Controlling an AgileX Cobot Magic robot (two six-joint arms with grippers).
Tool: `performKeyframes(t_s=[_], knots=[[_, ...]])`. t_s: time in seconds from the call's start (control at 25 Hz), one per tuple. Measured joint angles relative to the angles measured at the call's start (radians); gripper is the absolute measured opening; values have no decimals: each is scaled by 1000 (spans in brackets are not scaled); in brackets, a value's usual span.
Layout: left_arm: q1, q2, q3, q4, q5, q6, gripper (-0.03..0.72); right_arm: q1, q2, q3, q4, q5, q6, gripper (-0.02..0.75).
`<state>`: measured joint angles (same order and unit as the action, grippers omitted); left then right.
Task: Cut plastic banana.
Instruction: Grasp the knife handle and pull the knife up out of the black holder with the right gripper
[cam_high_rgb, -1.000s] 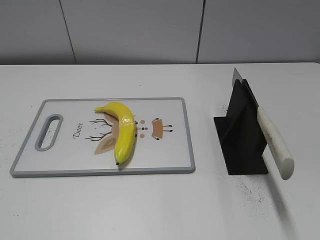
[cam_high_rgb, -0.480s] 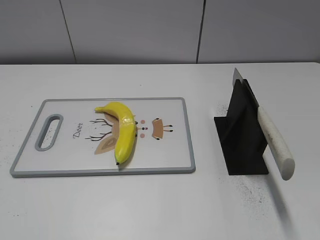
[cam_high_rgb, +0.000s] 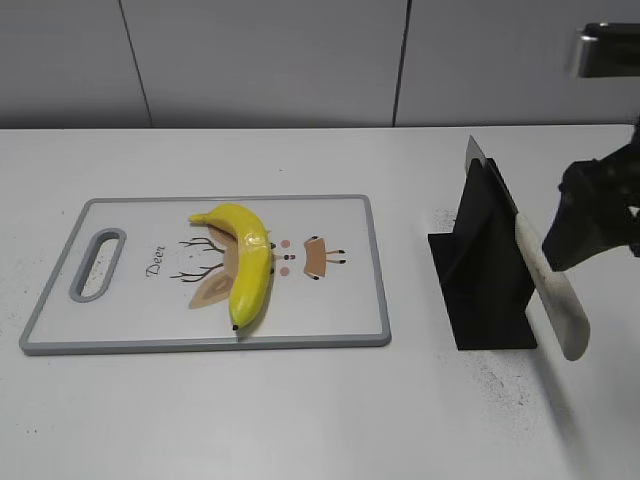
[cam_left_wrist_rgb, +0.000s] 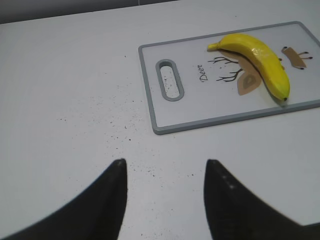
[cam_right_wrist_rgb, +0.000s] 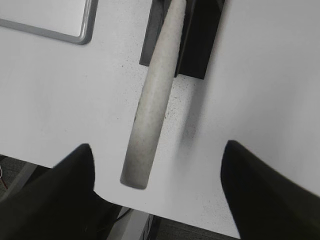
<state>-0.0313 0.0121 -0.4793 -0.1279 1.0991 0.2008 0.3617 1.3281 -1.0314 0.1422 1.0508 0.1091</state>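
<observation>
A yellow plastic banana (cam_high_rgb: 245, 262) lies on a white cutting board (cam_high_rgb: 130, 330) with a grey rim; both show in the left wrist view, banana (cam_left_wrist_rgb: 260, 55) and board (cam_left_wrist_rgb: 200, 107). A knife with a white handle (cam_high_rgb: 552, 290) rests in a black stand (cam_high_rgb: 485, 275). My right gripper (cam_high_rgb: 590, 215) is open above the handle; in the right wrist view the handle (cam_right_wrist_rgb: 152, 100) lies between its fingers (cam_right_wrist_rgb: 157, 165), untouched. My left gripper (cam_left_wrist_rgb: 165, 167) is open and empty over bare table left of the board.
The white table (cam_high_rgb: 300, 410) carries dark specks near the stand and left of the board. The table's front edge (cam_right_wrist_rgb: 165, 212) lies just below the knife handle's end. A grey wall (cam_high_rgb: 270, 60) stands behind.
My right arm has come into the exterior view from the right and now hangs above the knife handle. The banana, board and knife have not moved.
</observation>
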Motion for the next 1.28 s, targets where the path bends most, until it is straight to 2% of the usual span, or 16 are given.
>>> performKeyframes(t_s=[0.2, 0.52, 0.68, 0.76, 0.84, 0.88, 1.28], knots=[[0, 0, 0, 1, 0, 0, 478, 0, 92, -1, 1, -47, 33, 564], [0, 0, 0, 1, 0, 0, 478, 0, 231, -2, 37, -53, 56, 460], [0, 0, 0, 2, 0, 0, 478, 0, 277, -2, 68, -52, 77, 372], [0, 0, 0, 3, 0, 0, 478, 0, 293, -2, 74, -50, 82, 303], [0, 0, 0, 3, 0, 0, 478, 0, 299, -2, 78, -45, 101, 186], [0, 0, 0, 3, 0, 0, 478, 0, 299, -2, 75, -38, 115, 164], [0, 0, 0, 5, 0, 0, 478, 0, 274, -2, 81, -28, 142, 164]])
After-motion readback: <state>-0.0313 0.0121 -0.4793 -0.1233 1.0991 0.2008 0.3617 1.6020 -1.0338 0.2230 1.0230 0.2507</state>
